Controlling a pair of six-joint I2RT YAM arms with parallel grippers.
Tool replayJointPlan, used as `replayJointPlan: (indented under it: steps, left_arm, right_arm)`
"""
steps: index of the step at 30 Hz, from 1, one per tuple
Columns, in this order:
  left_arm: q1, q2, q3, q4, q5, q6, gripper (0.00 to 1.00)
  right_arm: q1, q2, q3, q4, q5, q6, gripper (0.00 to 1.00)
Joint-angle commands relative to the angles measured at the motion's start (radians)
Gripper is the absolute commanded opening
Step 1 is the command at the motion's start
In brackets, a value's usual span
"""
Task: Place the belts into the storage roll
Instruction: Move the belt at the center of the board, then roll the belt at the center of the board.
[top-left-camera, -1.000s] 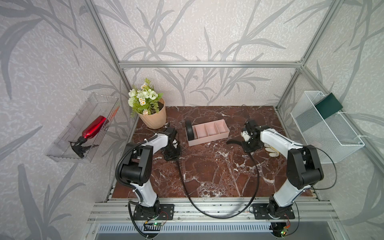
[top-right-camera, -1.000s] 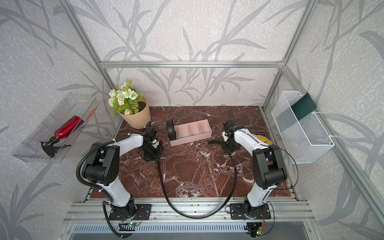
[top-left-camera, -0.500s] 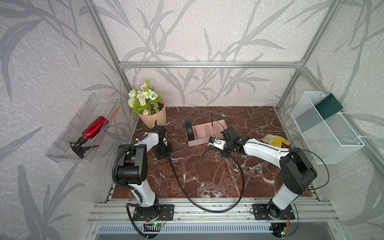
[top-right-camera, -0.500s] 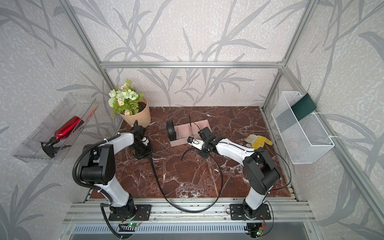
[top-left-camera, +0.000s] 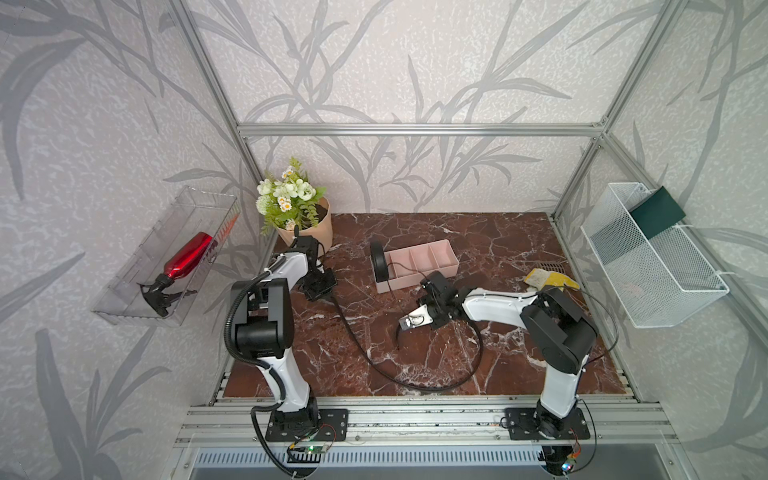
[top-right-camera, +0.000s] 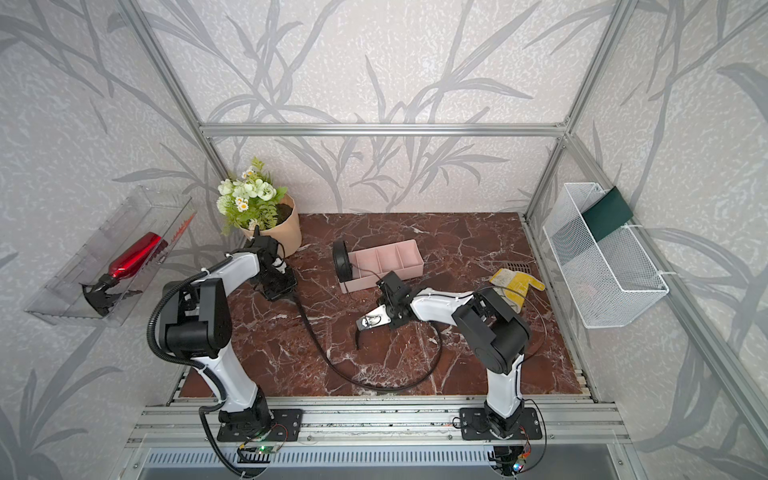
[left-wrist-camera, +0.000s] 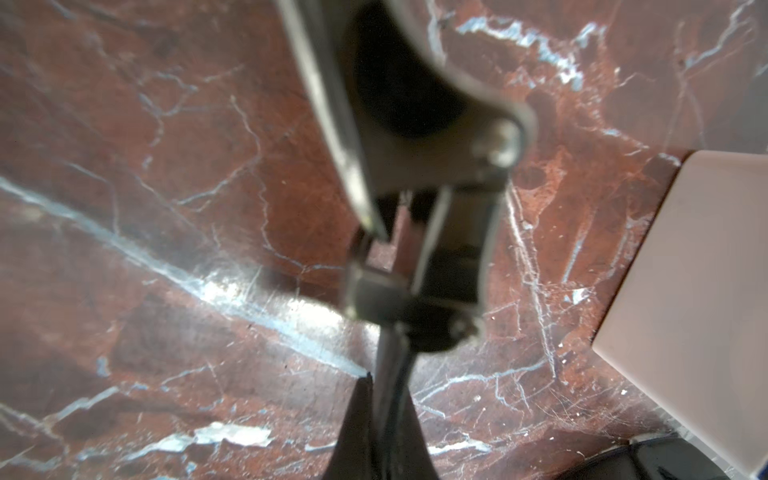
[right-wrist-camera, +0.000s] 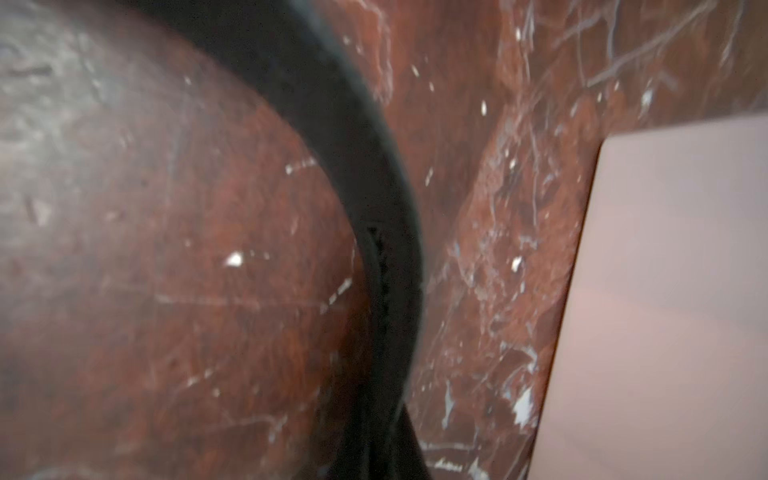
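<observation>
A long black belt (top-left-camera: 415, 387) (top-right-camera: 374, 386) lies in a wide U on the marble table, and each gripper holds one end. My left gripper (top-left-camera: 320, 286) (top-right-camera: 279, 286) (left-wrist-camera: 384, 415) is shut on the strap (left-wrist-camera: 390, 395) near the flowerpot. My right gripper (top-left-camera: 428, 316) (top-right-camera: 388, 316) (right-wrist-camera: 382, 436) is shut on the other end, the plain one without the buckle, just in front of the storage roll (top-left-camera: 399, 284) (top-right-camera: 365, 282) (left-wrist-camera: 685, 291) (right-wrist-camera: 665, 291). A coiled belt (top-left-camera: 379, 262) (top-right-camera: 341, 262) stands on edge at the roll's left end.
A peach flowerpot (top-left-camera: 309, 232) stands at the back left. A yellow glove (top-left-camera: 548, 280) lies by a floor grille (top-left-camera: 550, 266) at the right. A wire basket (top-left-camera: 652, 257) hangs on the right wall and a clear bin with a red bottle (top-left-camera: 187, 257) on the left wall.
My right gripper has carried the plain end leftward and toward the front, from right of the roll to in front of it, uncovering the glove. My left gripper has shifted slightly left and back.
</observation>
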Motion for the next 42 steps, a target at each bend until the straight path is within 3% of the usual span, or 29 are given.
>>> replayJointPlan:
  steps: [1,2,5,9,11,12,15,21,23,24,29,34,39,42]
  left_arm:
    - [-0.002,-0.001,0.008,0.009,0.013,-0.011,0.02]
    - [-0.003,-0.004,0.000,0.014,0.016,-0.012,0.02]
    - [-0.006,-0.014,-0.022,0.036,0.030,-0.021,0.02]
    - [-0.009,-0.029,-0.057,0.065,0.047,-0.028,0.02]
    - [-0.009,-0.031,-0.069,0.078,0.057,-0.028,0.02]
    - [-0.009,-0.034,-0.074,0.081,0.062,-0.027,0.02]
    - [-0.013,-0.039,-0.090,0.093,0.075,-0.022,0.02]
    - [-0.018,-0.064,-0.131,0.106,0.082,-0.011,0.02]
    - [-0.019,-0.075,-0.147,0.114,0.088,-0.011,0.02]
    - [-0.020,-0.080,-0.153,0.116,0.090,-0.009,0.02]
    - [-0.020,-0.096,-0.181,0.112,0.095,0.010,0.02]
    - [-0.023,-0.115,-0.206,0.117,0.099,0.015,0.02]
    - [-0.023,-0.129,-0.215,0.112,0.093,0.022,0.02]
    - [-0.023,-0.135,-0.219,0.112,0.089,0.025,0.02]
  right_arm:
    - [0.033,0.037,-0.126,0.236,0.150,-0.051,0.34]
    - [0.034,0.017,-0.118,0.237,0.175,0.009,0.43]
    - [0.027,-0.091,-0.079,0.130,0.202,0.229,0.56]
    - [0.016,-0.261,0.026,-0.137,0.247,0.664,0.77]
    - [0.016,-0.317,0.072,-0.292,0.213,0.836,0.86]
    - [0.015,-0.344,0.082,-0.332,0.230,0.982,0.96]
    - [0.004,-0.418,0.097,-0.445,0.101,1.280,0.99]
    - [-0.018,-0.427,0.049,-0.414,-0.316,1.741,0.99]
    - [0.036,-0.385,0.060,-0.450,-0.275,1.882,0.99]
    - [0.072,-0.367,0.076,-0.451,-0.268,1.905,0.99]
    - [0.213,-0.230,0.218,-0.616,0.019,2.071,0.99]
    - [0.229,-0.069,0.321,-0.659,0.065,2.106,0.99]
    - [0.260,0.096,0.426,-0.705,0.057,2.082,0.70]
    - [0.261,0.138,0.430,-0.691,0.071,2.071,0.58]
